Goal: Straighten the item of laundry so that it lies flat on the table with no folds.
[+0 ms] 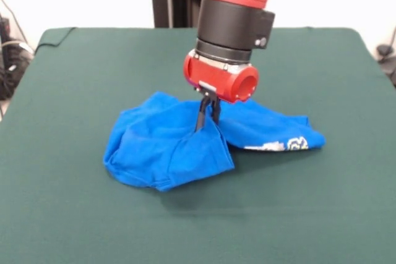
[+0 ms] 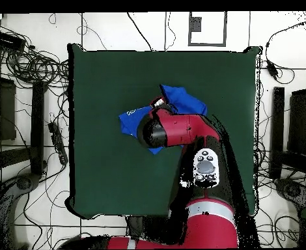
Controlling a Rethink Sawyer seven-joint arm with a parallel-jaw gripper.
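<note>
A: Where's the shirt (image 1: pixel 167 146)?
B: Mid-desk (image 1: pixel 74 202), crumpled. Bulk bunched left, a flap with white print trailing right.
A: Pincer (image 1: pixel 207 119)?
B: Over the shirt's centre, clamped on a raised peak of fabric.

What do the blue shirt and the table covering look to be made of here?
The blue shirt looks like thin soft knit fabric, probably cotton jersey: matte, and it crumples into limp folds and peaks where the gripper pinches it. The table covering looks like dark green felt-like cloth: flat, matte, without sheen.
</note>
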